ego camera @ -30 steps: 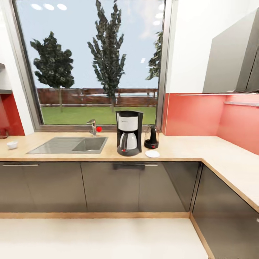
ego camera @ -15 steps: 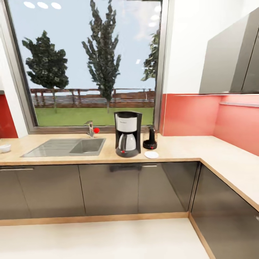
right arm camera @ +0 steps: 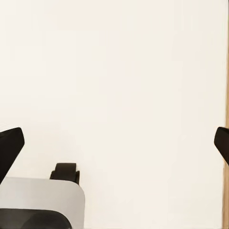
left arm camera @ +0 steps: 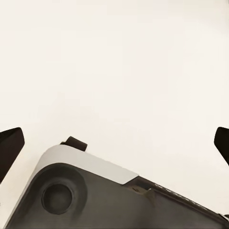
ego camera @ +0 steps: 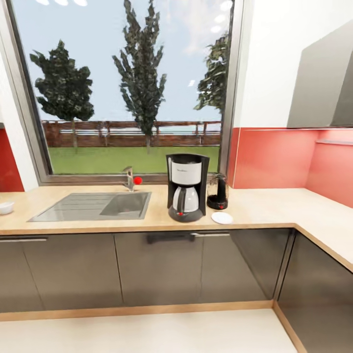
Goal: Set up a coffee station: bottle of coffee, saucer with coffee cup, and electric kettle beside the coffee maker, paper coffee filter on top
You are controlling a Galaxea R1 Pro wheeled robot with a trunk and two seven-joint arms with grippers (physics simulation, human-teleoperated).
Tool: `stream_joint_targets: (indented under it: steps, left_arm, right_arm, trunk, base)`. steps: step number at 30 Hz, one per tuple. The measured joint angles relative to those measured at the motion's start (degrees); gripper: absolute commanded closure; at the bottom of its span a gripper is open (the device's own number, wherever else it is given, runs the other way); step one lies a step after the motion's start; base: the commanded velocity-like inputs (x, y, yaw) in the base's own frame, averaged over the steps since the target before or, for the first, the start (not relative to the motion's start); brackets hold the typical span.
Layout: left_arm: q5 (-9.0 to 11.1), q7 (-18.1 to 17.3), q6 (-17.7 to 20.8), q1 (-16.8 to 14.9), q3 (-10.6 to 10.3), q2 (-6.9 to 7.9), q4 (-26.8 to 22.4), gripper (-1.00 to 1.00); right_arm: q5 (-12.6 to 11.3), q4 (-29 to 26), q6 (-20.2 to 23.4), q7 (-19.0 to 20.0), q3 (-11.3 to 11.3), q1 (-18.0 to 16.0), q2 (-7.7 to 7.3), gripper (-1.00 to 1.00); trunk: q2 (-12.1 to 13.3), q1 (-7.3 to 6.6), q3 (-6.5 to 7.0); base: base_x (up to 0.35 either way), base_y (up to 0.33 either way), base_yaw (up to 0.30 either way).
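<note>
The coffee maker (ego camera: 187,187) stands on the countertop (ego camera: 264,208) beside the electric kettle (ego camera: 218,192); both tools are spread.

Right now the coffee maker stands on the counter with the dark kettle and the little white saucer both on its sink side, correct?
Not quite. In the head view the electric kettle and saucer sit on the side of the coffee maker away from the sink, all on the countertop.

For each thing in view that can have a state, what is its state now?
coffee maker: upright on the countertop, carafe in place
electric kettle: upright, right of the coffee maker
saucer: flat, bare
left gripper: open, empty
right gripper: open, empty
</note>
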Motion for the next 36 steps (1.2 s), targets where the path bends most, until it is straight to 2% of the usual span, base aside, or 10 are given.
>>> stream_joint_targets:
  steps: [22, 36]
  left_arm:
    - [-0.3, 0.0, 0.1, 0.0, -0.1, -0.13, 0.1, -1.00]
    - [-0.3, 0.0, 0.3, 0.0, -0.2, -0.13, 0.1, -1.00]
  right_arm:
    - [-0.2, 0.0, -0.3, 0.0, 0.0, 0.0, -0.11, -1.00]
    - [-0.2, 0.0, -0.3, 0.0, 0.0, 0.0, -0.06, -1.00]
  trunk:
    - [0.0, 0.01, 0.00]
    - [0.0, 0.03, 0.00]
  base:
    - [0.267, 0.244, 0.000]
    - [0.067, 0.326, 0.000]
